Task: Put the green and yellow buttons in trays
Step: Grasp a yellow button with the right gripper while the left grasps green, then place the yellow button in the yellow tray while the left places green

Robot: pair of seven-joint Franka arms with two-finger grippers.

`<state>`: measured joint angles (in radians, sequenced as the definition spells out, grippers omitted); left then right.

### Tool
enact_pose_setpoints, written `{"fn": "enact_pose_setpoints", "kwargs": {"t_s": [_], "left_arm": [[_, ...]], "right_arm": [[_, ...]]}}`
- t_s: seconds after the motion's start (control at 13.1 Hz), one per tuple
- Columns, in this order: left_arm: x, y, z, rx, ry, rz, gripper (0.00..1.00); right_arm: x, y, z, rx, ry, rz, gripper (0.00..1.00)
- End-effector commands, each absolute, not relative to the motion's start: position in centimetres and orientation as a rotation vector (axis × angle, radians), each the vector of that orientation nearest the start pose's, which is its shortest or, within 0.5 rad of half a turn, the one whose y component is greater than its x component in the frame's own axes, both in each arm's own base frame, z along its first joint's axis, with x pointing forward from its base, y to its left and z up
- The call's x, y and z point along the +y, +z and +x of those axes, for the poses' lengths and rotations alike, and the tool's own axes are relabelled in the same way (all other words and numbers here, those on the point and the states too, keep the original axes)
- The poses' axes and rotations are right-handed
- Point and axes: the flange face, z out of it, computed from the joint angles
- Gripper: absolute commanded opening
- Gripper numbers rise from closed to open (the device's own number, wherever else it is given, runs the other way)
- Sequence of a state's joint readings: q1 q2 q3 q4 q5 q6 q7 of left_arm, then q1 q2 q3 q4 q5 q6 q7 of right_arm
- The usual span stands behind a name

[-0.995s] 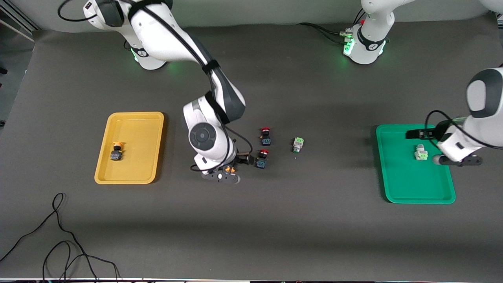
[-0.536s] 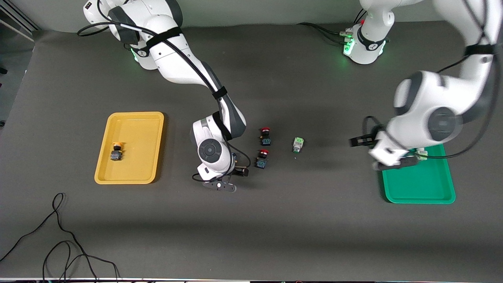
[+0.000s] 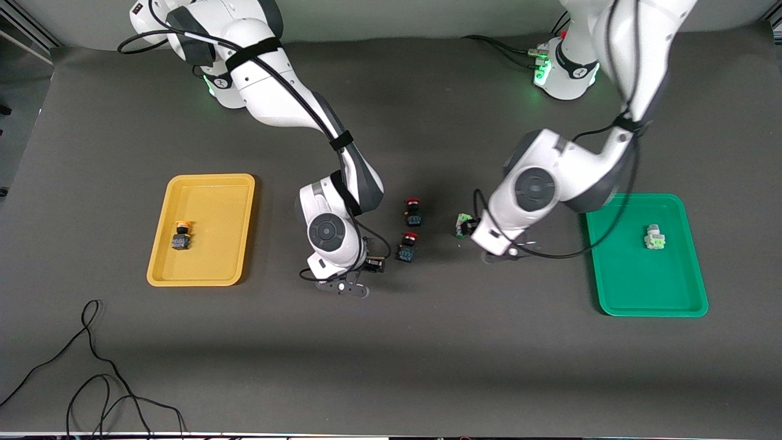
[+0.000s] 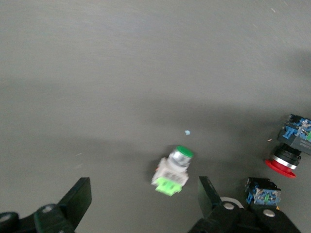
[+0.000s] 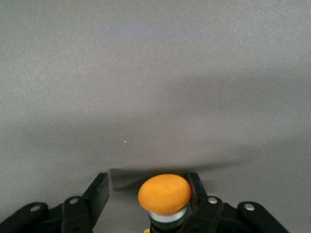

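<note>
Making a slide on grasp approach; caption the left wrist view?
Open left gripper above green button on the table, red-capped switches beside it.

Red-capped switches (image 3: 410,230) between both tools

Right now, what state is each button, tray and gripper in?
Left gripper: open, over the loose green button.
Loose green button: on its side on the table.
Right gripper: around a yellow button, by the red buttons.
Yellow tray: holds one yellow button.
Green tray: holds one green button.
Red buttons: on the table, untouched.
</note>
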<state>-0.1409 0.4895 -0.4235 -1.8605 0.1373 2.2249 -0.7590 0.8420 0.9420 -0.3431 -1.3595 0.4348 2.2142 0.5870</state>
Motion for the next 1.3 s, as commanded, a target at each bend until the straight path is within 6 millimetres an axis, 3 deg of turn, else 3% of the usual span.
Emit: {"fn": "enact_pose_setpoints", "kwargs": {"t_s": [0.0, 0.15, 0.31, 0.61, 0.69, 0.77, 0.84, 0.92, 1.07, 1.23], "left_arm": [[-33.2, 24.2, 51.9, -0.225, 0.112, -3.169, 0.98], [-34.3, 22.4, 51.1, -0.204, 0.127, -3.169, 0.98], [-34.3, 20.4, 50.8, -0.109, 0.103, -3.136, 0.98], [-35.1, 17.9, 49.9, -0.076, 0.070, -3.099, 0.96], [-35.4, 17.8, 49.6, -0.067, 0.059, -3.090, 0.87], [-35.5, 17.5, 49.5, -0.072, 0.064, -3.088, 0.44], [-35.5, 17.5, 49.5, -0.095, 0.063, -3.087, 0.04], [-35.5, 17.5, 49.5, -0.143, 0.059, -3.085, 0.00], [-35.6, 17.9, 49.8, -0.154, 0.047, -3.085, 0.00], [-35.1, 19.1, 50.4, -0.178, 0.030, -3.078, 0.00]], "right_arm": [[41.2, 17.5, 59.8, 0.351, 0.136, -3.094, 0.52], [41.3, 18.3, 59.9, 0.330, 0.130, -3.091, 0.21], [40.3, 21.2, 60.7, 0.285, 0.162, -3.088, 0.13], [36.1, 35.0, 62.4, 0.237, 0.277, -3.091, 0.10], [34.9, 38.1, 62.1, 0.190, 0.284, -3.078, 0.10], [32.6, 40.1, 62.1, 0.108, 0.304, -3.093, 0.10], [28.9, 41.9, 62.3, 0.042, 0.312, -3.129, 0.09], [25.3, 42.8, 62.3, -0.039, 0.321, -3.142, 0.09], [15.9, 44.4, 62.1, -0.155, 0.328, -3.147, 0.05], [7.7, 43.8, 61.5, -0.205, 0.334, -3.128, 0.02]]}}
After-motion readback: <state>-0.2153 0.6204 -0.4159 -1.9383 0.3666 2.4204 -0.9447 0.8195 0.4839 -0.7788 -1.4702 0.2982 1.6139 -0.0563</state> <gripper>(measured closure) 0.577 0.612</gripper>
